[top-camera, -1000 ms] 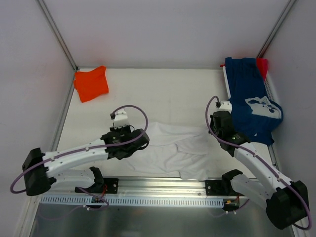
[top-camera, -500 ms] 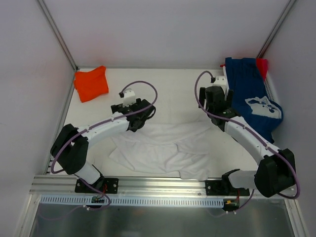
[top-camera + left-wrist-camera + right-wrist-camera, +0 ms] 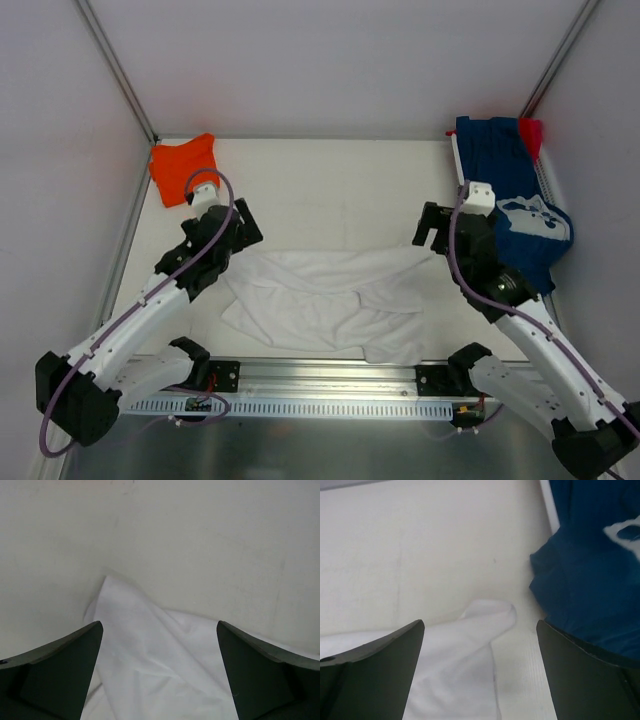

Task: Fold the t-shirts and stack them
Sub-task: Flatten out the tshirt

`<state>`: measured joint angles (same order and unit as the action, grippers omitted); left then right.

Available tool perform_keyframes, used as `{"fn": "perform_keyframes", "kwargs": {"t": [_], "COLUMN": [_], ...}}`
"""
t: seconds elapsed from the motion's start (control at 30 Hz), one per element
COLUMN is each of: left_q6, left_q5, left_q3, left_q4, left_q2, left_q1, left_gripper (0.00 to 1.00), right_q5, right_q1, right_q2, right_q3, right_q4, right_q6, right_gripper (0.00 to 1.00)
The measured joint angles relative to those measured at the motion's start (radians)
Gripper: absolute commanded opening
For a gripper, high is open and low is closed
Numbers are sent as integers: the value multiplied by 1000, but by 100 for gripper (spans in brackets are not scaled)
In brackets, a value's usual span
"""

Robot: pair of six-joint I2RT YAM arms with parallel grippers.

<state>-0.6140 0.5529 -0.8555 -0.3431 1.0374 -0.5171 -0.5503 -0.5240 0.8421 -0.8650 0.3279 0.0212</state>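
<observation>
The orange t-shirt (image 3: 184,170) lies bunched at the far left corner of the counter (image 3: 340,190), and no label shows on it. Just near and right of it, the left tool (image 3: 159,623) hangs with its jaws spread wide and nothing between them. In its wrist view, a pointed corner of the white t-shirt (image 3: 330,300) lies on the counter below the gap. The fingers (image 3: 60,670) do not touch the cloth.

The white t-shirt is spread out crumpled across the near middle of the counter, between the two arms, and it is plain with no print.

The right tool (image 3: 480,622) is just as wide open and grips nothing. A rolled sleeve end of the white shirt lies under its gap, and blue cloth sits close by on the right.

That navy t-shirt (image 3: 505,190) drapes along the far right edge of the counter. It carries a white print on its near part, too small to read as letters. A small red t-shirt (image 3: 531,133) pokes out at the far right corner, touching the navy one.
</observation>
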Motion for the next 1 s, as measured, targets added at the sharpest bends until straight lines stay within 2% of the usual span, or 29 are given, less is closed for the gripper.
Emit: {"fn": "perform_keyframes", "kwargs": {"t": [0.1,0.23,0.33,0.53,0.63,0.83,1.0], "left_q6": [-62,-131,-182,-269,-293,-330,-342], "left_q5": [-80,-157,-187,-223,-222,-207,-199], "left_q3": [182,352,428,625,659,660,640], "left_q4": [20,24,49,271,340,414,333], "left_q2": [-127,-123,-129,-267,-288,-231,-288], "left_q1": [-20,-87,-92,-90,-90,-90,-90], "left_gripper": [99,99,99,98,97,95,95], "right_q5": [45,76,90,119,121,119,120], "right_q1": [-32,-59,-64,-67,-68,-69,-69], "right_q2": [-114,-221,-274,-395,-438,-533,-527], "right_q3": [103,218,256,317,323,338,355], "right_q4": [46,121,160,210,249,312,336], "right_q6": [64,139,182,248,263,281,286], "right_gripper": [99,99,99,100,100,100,99]}}
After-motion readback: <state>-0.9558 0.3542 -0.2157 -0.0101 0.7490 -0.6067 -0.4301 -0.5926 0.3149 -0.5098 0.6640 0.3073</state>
